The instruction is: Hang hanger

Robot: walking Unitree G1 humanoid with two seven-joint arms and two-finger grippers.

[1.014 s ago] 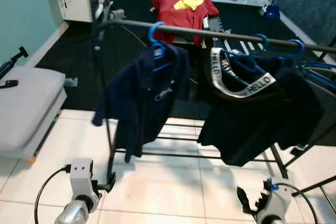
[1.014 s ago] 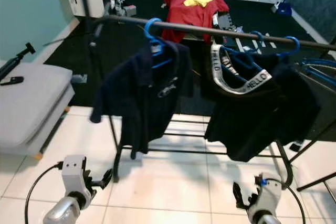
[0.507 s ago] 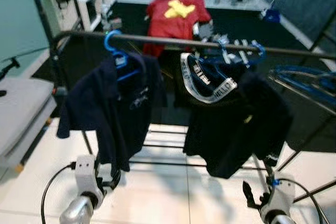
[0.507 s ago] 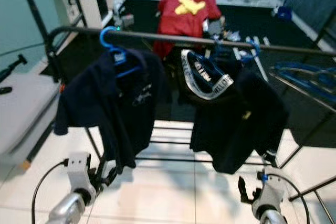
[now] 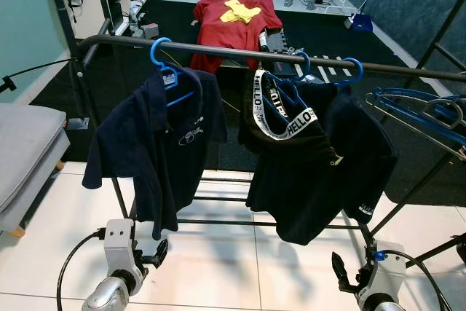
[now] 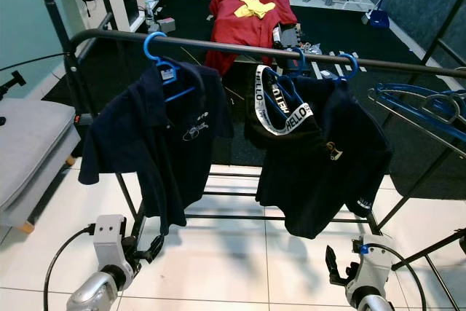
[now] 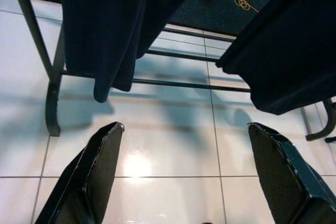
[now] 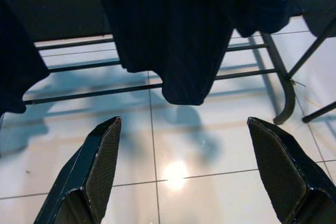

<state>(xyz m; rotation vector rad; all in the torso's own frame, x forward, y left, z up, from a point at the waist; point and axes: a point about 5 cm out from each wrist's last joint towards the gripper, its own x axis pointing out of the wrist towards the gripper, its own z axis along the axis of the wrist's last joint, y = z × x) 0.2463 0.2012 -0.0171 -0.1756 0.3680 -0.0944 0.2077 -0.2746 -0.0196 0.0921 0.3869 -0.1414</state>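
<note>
Both grippers hang low at the bottom of the frame, left gripper (image 7: pixel 184 177) and right gripper (image 8: pixel 184 171) spread wide and holding nothing. The hangers (image 5: pixel 166 71) already sit on the rail (image 5: pixel 218 51) across the upper frame, shirts (image 5: pixel 156 143) draped. A careless upward reach could snag fabric and unhook one.
</note>
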